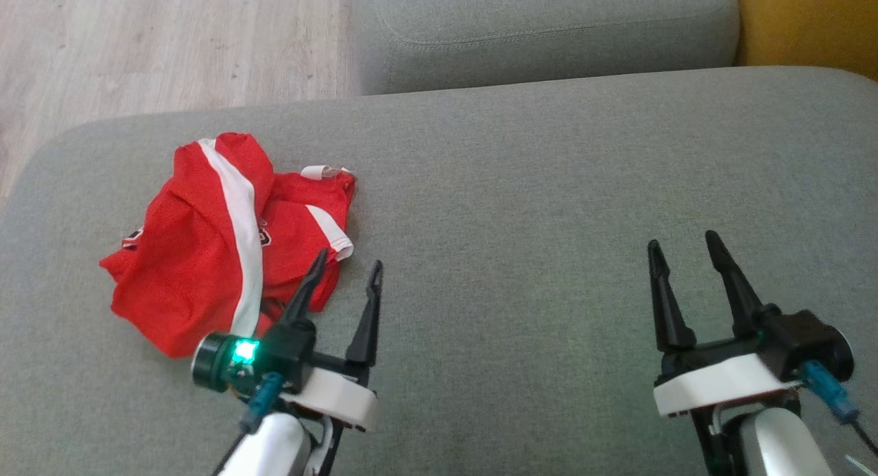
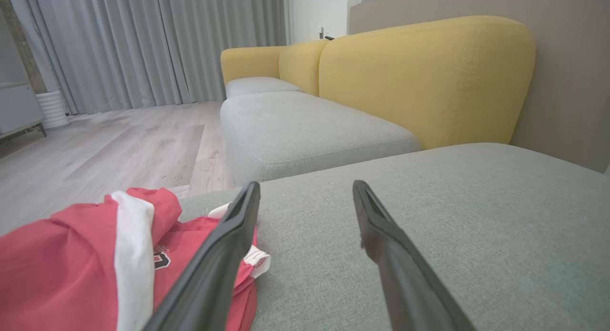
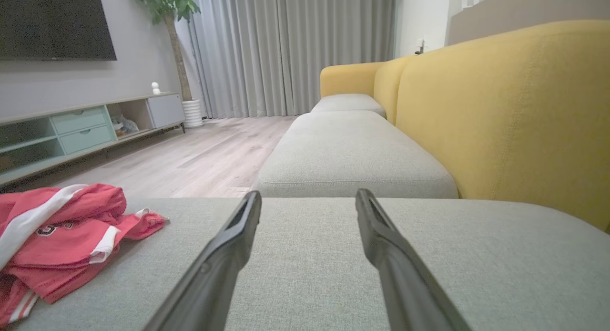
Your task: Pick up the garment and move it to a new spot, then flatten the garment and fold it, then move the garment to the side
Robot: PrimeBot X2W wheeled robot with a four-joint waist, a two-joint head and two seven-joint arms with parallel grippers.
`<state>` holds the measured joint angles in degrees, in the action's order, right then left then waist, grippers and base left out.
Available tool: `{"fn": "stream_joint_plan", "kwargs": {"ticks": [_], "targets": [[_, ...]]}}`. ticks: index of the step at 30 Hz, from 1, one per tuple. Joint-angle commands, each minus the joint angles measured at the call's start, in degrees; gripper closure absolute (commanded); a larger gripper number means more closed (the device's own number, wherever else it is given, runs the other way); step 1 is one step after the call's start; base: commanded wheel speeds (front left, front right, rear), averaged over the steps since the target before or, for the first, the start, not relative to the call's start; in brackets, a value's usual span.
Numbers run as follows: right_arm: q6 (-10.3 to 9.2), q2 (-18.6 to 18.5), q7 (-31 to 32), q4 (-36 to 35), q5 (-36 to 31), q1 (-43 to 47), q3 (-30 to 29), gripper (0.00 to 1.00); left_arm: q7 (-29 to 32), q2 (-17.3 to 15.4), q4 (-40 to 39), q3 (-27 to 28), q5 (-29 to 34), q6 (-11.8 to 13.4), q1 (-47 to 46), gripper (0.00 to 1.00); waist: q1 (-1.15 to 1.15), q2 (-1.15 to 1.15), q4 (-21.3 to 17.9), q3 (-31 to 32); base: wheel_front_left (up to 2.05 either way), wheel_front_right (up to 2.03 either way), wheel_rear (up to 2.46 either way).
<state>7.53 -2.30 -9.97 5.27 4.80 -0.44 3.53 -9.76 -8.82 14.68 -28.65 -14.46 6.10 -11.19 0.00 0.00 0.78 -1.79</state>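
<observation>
The red garment (image 1: 206,256) lies crumpled in a loose heap on the left part of the grey seat cushion (image 1: 521,188), close to the cushion's far left corner. It has no clean long axis. The heap spreads slightly more across the cushion than along its depth. A broad white stripe (image 1: 240,222) runs over it from the cushion's far edge toward the near edge, and a white-trimmed cuff (image 1: 339,246) pokes out toward the cushion's middle. Dark lettering shows on the fabric, too small to read.

My left gripper (image 1: 349,258) hangs over the cushion at the heap's near right edge, jaws spread wide and holding nothing. One finger crosses the red cloth in the head view and the left wrist view. I cannot tell whether it touches the cloth. The other finger stands over bare cushion.

My right gripper (image 1: 683,239) is over the cushion's right part, well apart from the garment, jaws equally wide and empty.

Beyond the cushion's far edge sit a second grey cushion (image 1: 549,30), a yellow backrest (image 1: 809,23) and pale wood floor (image 1: 171,44).
</observation>
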Motion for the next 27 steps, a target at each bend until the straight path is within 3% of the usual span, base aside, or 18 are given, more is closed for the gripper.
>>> {"fn": "stream_joint_plan", "kwargs": {"ticks": [1,8,18,27], "targets": [[-0.03,-0.47,-0.83,-2.09,-2.22,-2.52,1.59,0.00,-1.01,-1.11,-1.59,0.57,1.80,0.60,-3.74,0.00,0.00,0.00,0.05,0.00,0.00,0.00,0.00],[-0.04,-0.50,-2.02,-3.10,-2.71,-2.50,2.14,0.00,-2.20,-0.31,-2.11,-0.14,1.20,1.86,-3.88,0.00,0.00,0.00,0.42,0.01,0.00,0.00,0.00],[-0.04,-0.54,-3.70,-2.89,1.33,-1.32,1.13,0.00,-3.90,3.10,-1.46,5.88,-4.39,-1.17,-0.32,0.00,0.00,0.00,0.72,-0.16,0.00,0.00,0.00],[-0.04,-0.58,-5.03,1.76,-0.11,-0.79,1.30,0.00,-5.24,4.21,5.21,6.39,-1.32,-2.33,0.28,0.00,0.00,0.00,0.76,0.01,0.00,0.00,0.00]]}}
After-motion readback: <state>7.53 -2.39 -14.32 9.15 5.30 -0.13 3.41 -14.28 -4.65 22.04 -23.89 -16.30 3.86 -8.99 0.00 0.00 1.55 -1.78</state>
